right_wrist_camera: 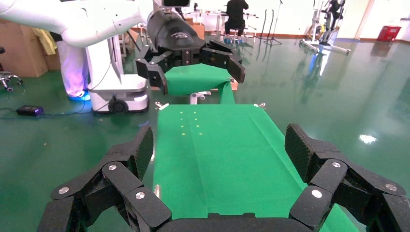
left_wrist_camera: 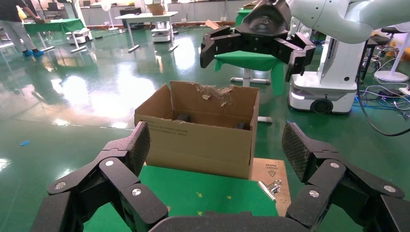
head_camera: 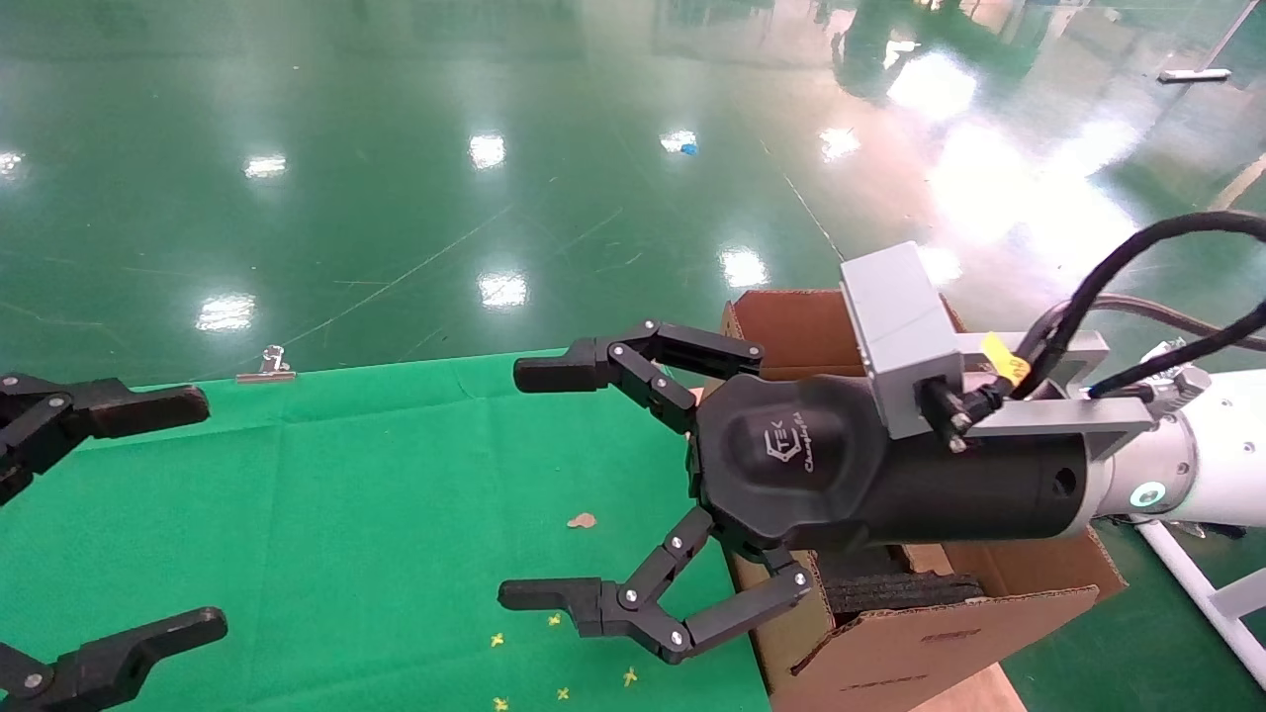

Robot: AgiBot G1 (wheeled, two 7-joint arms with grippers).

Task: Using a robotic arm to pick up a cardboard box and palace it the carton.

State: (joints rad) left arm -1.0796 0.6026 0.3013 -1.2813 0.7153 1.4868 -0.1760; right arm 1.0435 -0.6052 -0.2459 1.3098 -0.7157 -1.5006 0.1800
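So the right gripper (head_camera: 544, 485) sits mid-frame in the head view, fingers spread wide with nothing between them, hanging over the green cloth (head_camera: 376, 514) right beside the carton (head_camera: 890, 643). The carton takes up the lower right of that frame, partly hidden behind the robotic arm (head_camera: 1212, 460), with black foam (head_camera: 895, 591) showing inside. The left wrist view shows its ragged torn flap (left_wrist_camera: 215, 91). The left gripper (head_camera: 158, 514) is at the left edge, also splayed open and empty. The cardboard box is visible in the head and left wrist views.
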